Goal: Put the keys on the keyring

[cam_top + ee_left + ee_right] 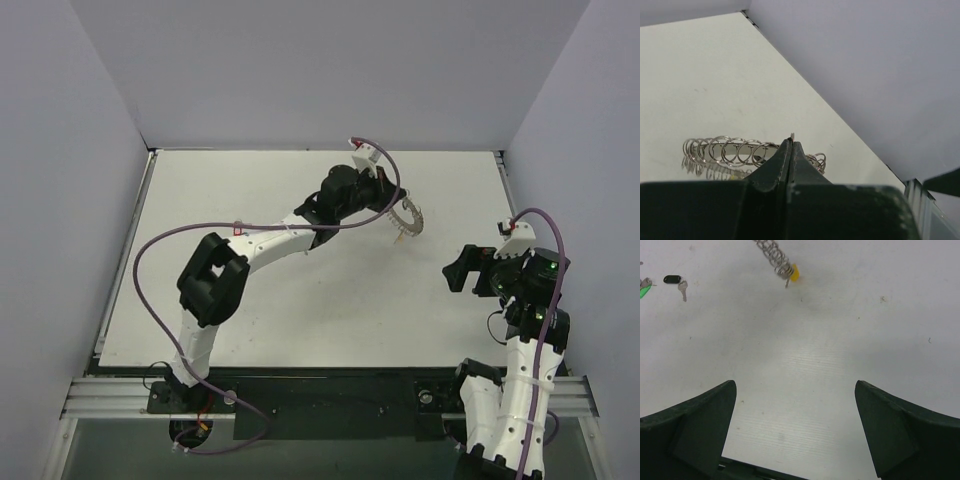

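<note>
My left gripper (390, 207) is shut on the wire of the keyring (410, 218), a silver loop fringed with small rings, and holds it over the back middle of the table. In the left wrist view the rings (730, 150) fan out to both sides of the closed fingertips (788, 150). A key with a yellow tag (794, 273) hangs at the low end of the keyring (772, 252). A key with a black tag (673, 279) and a green tag (644, 290) lie on the table at the left. My right gripper (795, 387) is open and empty.
The white table (300, 310) is walled by grey panels at the back and both sides. The right gripper (460, 270) hovers near the right side, apart from the keyring. A metal rail (330, 385) runs along the near edge.
</note>
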Robot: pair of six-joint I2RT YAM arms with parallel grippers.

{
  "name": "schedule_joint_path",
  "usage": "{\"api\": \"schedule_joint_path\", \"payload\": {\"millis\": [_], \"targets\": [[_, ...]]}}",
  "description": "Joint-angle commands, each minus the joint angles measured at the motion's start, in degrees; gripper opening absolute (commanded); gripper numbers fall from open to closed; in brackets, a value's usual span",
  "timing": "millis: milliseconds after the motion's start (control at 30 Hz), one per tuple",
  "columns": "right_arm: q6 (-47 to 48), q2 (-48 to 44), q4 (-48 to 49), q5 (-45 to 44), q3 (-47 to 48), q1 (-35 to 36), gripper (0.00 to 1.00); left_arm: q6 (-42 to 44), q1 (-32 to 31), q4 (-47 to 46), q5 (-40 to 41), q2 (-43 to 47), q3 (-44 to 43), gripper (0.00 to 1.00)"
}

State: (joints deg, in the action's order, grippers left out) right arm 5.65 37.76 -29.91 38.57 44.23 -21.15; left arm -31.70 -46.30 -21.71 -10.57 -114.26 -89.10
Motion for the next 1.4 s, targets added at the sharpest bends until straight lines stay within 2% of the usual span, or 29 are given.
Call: {"api": "schedule_joint_path", "payload": {"millis": [0,100,200,267,300,333,367,467,533,633,733,933,1167,1233,1367], "targets": [[0.15,0.04,1.96,-2.09,-0.02,-0.65,1.00,-2.39,1.22,-3.60,3.63,-7.02,-13.09,0.00],[0.15,0.30,1.96,-1.92,-0.19,-0.74,1.00,-3.36,1.30,-3.42,2.84,-11.50,-15.49,0.00],[0.24,0.65,1.88,-1.83,-0.28,-0.74,1.00,-4.42,1.57,-2.73,1.52,-11.69,-11.12,0.00],[0.24,0.91,1.96,-1.57,-0.28,-0.65,1.00,-5.38,1.74,-2.46,0.73,-9.77,-5.86,0.14],[0.33,1.00,1.96,-1.48,-0.28,-0.74,1.00,-5.91,2.00,-2.46,-0.06,-9.15,-4.00,0.26],[0.33,1.09,1.87,-1.13,-0.37,-0.74,1.00,-5.91,2.01,-2.37,0.37,-6.88,0.46,0.33],[0.41,1.26,1.79,-0.86,-0.37,-0.74,1.00,-5.04,2.01,-1.76,0.63,-5.12,5.03,0.45],[1.38,1.53,1.17,0.97,-0.28,-0.91,1.00,0.92,1.74,1.31,5.01,5.05,12.09,0.64],[2.08,1.44,0.65,2.90,-0.28,-1.09,1.00,6.37,1.48,5.62,8.35,12.52,15.61,0.70],[3.75,1.44,-0.23,6.07,-0.46,-1.70,1.00,12.09,2.18,10.28,10.04,20.90,20.87,0.74],[5.24,1.62,-1.11,8.80,-0.63,-2.67,1.00,12.55,4.46,10.90,7.43,29.41,25.63,0.75],[8.76,1.79,-3.40,16.53,-1.34,-4.69,0.99,6.48,15.69,13.98,-2.68,40.76,32.84,0.77],[12.37,3.20,-4.72,19.35,-2.04,-5.13,0.98,8.06,25.29,18.55,-6.48,54.38,41.46,0.84],[13.07,3.72,-4.72,19.62,-2.48,-5.13,0.97,10.25,26.26,20.30,-4.83,58.25,43.65,0.89],[13.77,5.48,-4.63,20.32,-2.92,-5.22,0.97,13.85,26.26,20.93,1.67,66.24,49.80,0.89]]}}
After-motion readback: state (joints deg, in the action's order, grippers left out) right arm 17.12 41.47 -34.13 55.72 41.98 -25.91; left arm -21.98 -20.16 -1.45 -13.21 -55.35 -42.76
